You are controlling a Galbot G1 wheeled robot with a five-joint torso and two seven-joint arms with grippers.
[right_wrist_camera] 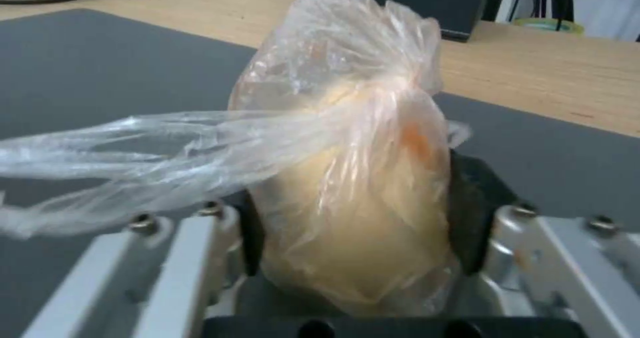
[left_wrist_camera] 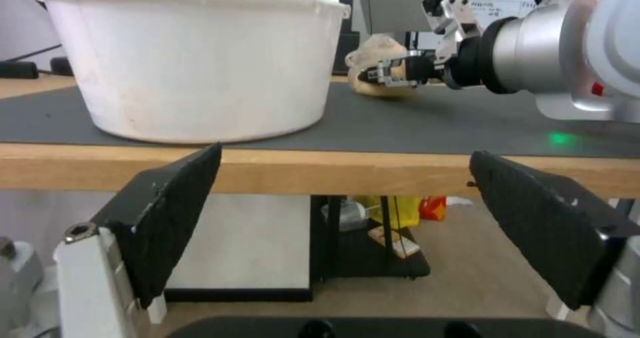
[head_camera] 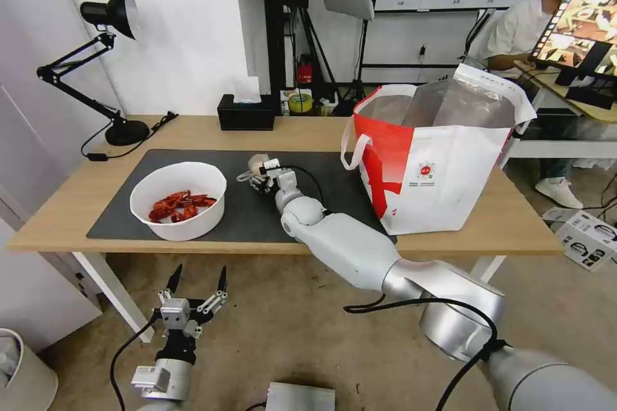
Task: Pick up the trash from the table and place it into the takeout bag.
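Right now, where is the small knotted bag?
In the head view the knotted bag sits mid-mat between the right gripper's fingers, with the bowl to its left and the takeout bag to its right.

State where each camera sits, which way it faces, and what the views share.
Head view: high, looking down at the table, takeout bag, both arms.
Left wrist view: below the table edge, facing the bowl between the open left gripper.
Right wrist view: over the mat, right gripper clamping the knotted bag.
Shared: that knotted bag.
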